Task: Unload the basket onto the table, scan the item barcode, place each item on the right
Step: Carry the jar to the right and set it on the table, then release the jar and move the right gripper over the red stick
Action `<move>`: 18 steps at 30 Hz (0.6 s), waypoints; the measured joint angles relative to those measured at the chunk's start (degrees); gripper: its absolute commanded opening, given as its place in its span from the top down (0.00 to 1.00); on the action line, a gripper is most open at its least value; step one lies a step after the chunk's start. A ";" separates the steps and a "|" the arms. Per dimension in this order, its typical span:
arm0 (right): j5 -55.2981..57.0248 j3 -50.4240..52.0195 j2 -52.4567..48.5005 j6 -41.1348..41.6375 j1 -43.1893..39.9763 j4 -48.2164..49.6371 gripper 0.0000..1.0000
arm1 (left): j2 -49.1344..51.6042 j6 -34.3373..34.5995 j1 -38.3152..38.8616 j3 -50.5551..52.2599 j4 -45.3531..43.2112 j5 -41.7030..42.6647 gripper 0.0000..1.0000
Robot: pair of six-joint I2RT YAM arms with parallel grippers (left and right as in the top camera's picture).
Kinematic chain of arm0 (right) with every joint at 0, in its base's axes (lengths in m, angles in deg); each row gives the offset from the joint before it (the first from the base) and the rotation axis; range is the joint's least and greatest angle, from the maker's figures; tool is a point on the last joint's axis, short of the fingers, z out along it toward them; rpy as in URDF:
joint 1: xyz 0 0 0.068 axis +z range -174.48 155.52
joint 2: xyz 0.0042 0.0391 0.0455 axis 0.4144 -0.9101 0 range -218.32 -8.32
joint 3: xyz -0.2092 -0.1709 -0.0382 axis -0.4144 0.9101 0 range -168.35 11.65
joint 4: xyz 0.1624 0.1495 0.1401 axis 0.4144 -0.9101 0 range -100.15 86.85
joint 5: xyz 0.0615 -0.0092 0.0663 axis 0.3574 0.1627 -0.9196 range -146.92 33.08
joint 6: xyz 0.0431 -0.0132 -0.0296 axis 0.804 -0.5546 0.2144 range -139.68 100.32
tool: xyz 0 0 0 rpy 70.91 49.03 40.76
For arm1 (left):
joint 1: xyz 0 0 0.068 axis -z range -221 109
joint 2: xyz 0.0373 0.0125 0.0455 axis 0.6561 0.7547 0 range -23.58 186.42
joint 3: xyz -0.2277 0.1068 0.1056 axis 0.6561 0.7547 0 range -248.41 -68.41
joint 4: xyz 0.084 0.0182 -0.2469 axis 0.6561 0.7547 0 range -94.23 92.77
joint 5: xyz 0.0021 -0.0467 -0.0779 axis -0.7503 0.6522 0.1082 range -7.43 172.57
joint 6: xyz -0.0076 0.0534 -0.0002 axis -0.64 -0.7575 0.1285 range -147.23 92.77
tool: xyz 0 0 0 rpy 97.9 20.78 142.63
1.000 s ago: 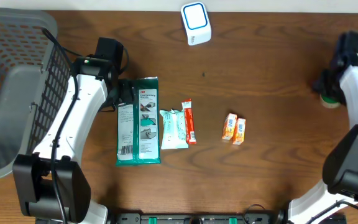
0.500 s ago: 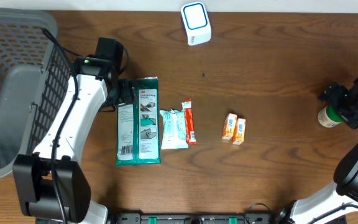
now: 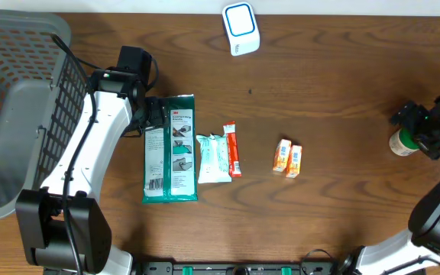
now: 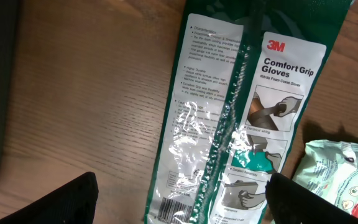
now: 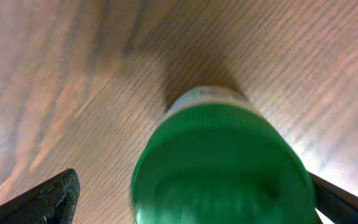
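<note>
basket [image 3: 6, 46]: big grey wire one, far left of the table [image 3: 334, 69]
glove pack [image 3: 169, 149]: green, lying flat left of centre, pale packet [image 3: 213, 159] just beside it
left gripper [image 4: 185, 199]: hanging over the glove pack's top left corner, fingers wide apart, nothing in them
scanner [image 3: 241, 28]: white, near the back edge
bottle [image 3: 402, 143]: green cap, upright, far right
right gripper [image 5: 194, 199]: fingers spread either side of the bottle cap, not clamped
</note>
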 measured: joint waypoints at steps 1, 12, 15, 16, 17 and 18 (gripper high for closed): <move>-0.31 0.00 1.84 0.57 0.02 -0.50 0.01 | 0.00 0.00 0.00 0.00 -0.02 0.00 0.13; -19.69 -0.74 15.67 3.74 4.57 0.61 0.01 | 0.00 -0.02 0.00 0.00 -0.02 0.00 0.13; -22.05 -0.74 15.56 3.91 7.65 1.62 0.01 | 0.00 0.00 0.00 0.00 0.00 0.00 0.13; -22.60 -0.74 15.56 3.98 8.79 2.23 0.01 | 0.00 0.00 0.00 0.00 -0.02 0.00 0.13; -23.17 -0.74 15.56 4.00 10.03 2.84 0.01 | 0.00 0.00 0.00 0.00 -0.02 0.00 0.13; -23.67 -0.74 15.56 4.04 11.28 3.43 0.01 | 0.00 0.00 0.00 0.00 0.00 0.00 0.13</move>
